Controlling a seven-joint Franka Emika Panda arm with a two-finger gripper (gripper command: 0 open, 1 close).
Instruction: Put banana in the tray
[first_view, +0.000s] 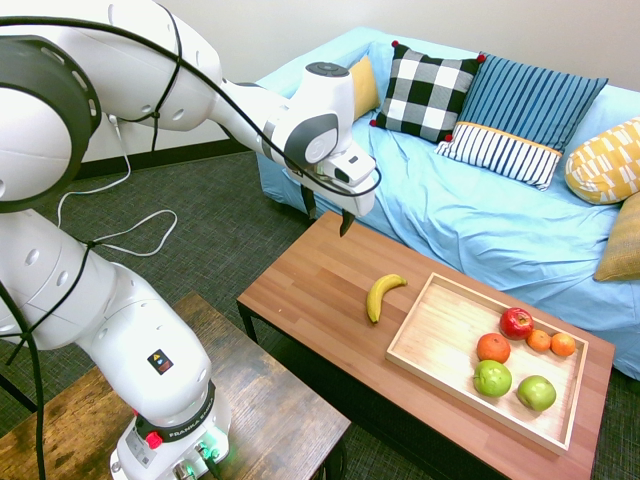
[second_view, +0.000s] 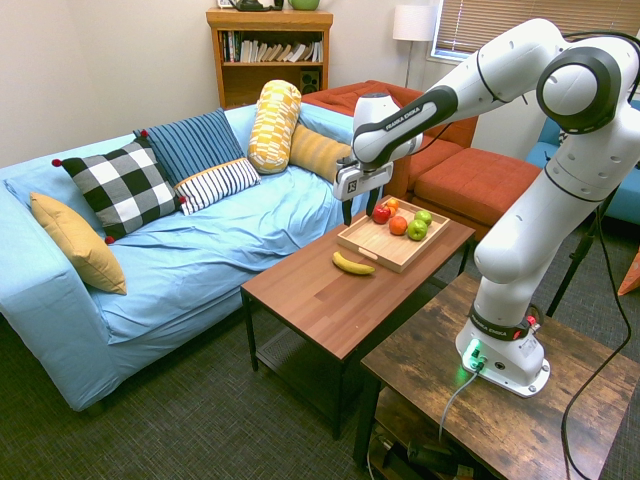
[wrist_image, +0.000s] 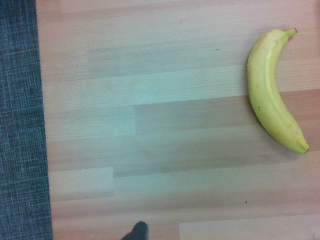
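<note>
The white arm reaches out over the reddish-brown table (first_view: 320, 300), wrist bent so the gripper (first_view: 326, 213) points straight down, its fingers spread apart and empty, well above the wood. The banana (first_view: 382, 296) lies on the table just beside the tray (first_view: 440, 335), outside its rim.

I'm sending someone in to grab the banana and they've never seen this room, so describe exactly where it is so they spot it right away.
Find the reddish-brown coffee table in front of the blue sofa. A light wooden tray holding apples and oranges sits at one end of it. The banana lies on the bare tabletop just outside the tray's edge: it is the only long, curved yellow fruit, and the only one not in the tray.
</note>
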